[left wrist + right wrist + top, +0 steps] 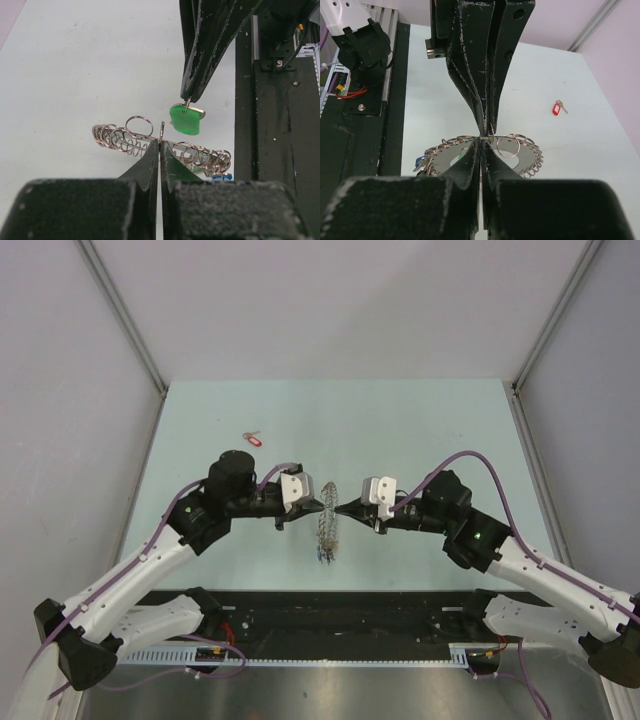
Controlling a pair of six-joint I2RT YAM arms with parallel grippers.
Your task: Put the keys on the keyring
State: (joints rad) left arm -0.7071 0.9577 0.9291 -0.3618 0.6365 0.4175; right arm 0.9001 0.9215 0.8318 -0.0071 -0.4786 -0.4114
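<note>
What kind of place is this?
Probably a robot lab. A left arm and a right arm are bolted at the edge of a pale table, plain grey walls box it in, and purple cables run along the arms.

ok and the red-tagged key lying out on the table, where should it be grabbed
Take the red key by its plastic tag, coming straight down from above and closing across the tag's width. It lies flat on the table, and the tag looks its bulkiest part; the thin metal blade offers little to pinch.
</note>
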